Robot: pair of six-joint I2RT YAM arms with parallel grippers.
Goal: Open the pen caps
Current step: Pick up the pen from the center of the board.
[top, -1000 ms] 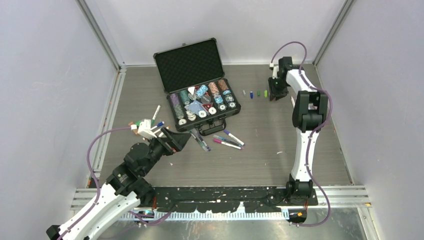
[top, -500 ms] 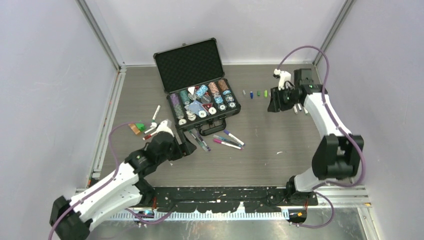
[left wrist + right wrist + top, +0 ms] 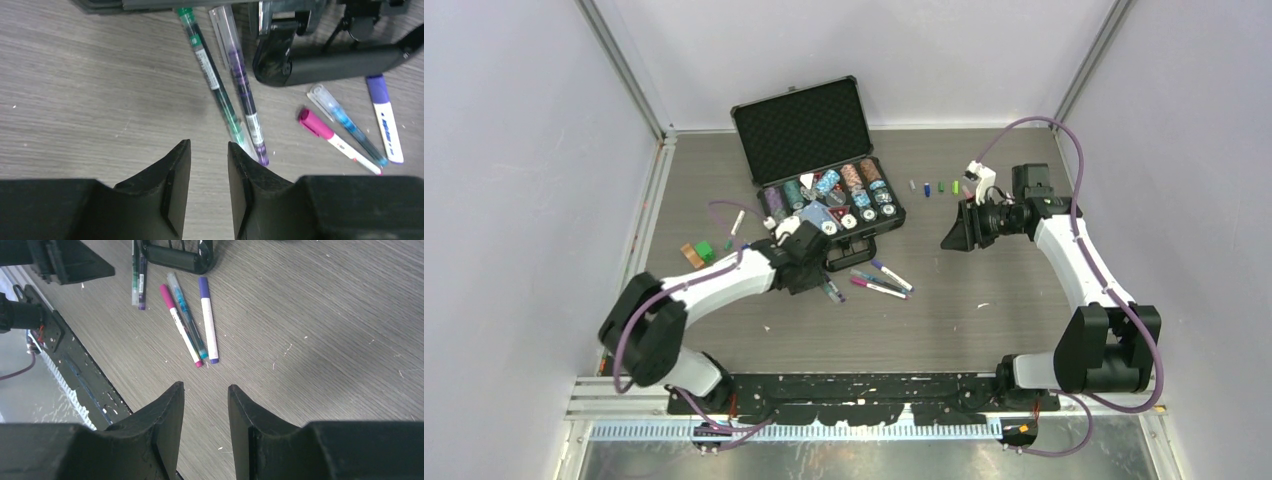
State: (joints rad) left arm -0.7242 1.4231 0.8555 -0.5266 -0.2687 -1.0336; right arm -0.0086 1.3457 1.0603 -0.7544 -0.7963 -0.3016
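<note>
1. Your left gripper (image 3: 208,148) hangs low over the table (image 3: 944,320), just in front of the open black case (image 3: 802,128). Its jaws stand a narrow gap apart, with nothing between them.
2. Just ahead of its fingertips lie a green pen (image 3: 210,80) and a purple pen (image 3: 243,90), side by side, running from the case toward the gripper. The purple one's near end lies just beside one finger; you cannot tell whether they touch.
3. To the right in your left wrist view, past the case handle (image 3: 330,62), lie a pink pen (image 3: 332,140), a blue pen (image 3: 350,131) and a white pen with a violet cap (image 3: 385,120). They lie close together on the table.
4. Your right gripper (image 3: 205,390) hangs above the right half of the table, tilted toward those three pens and well apart from them. Its jaws are slightly parted and hold nothing.
5. A short row of loose pen caps (image 3: 941,187) (grey, blue, green and lime) sits on the table between the case and your right arm, on the far side of that gripper.
6. The case holds poker chips (image 3: 829,200).
7. Near the left edge of the table lie another white pen (image 3: 737,222) and small orange and green pieces (image 3: 699,252), too small to identify.
</note>
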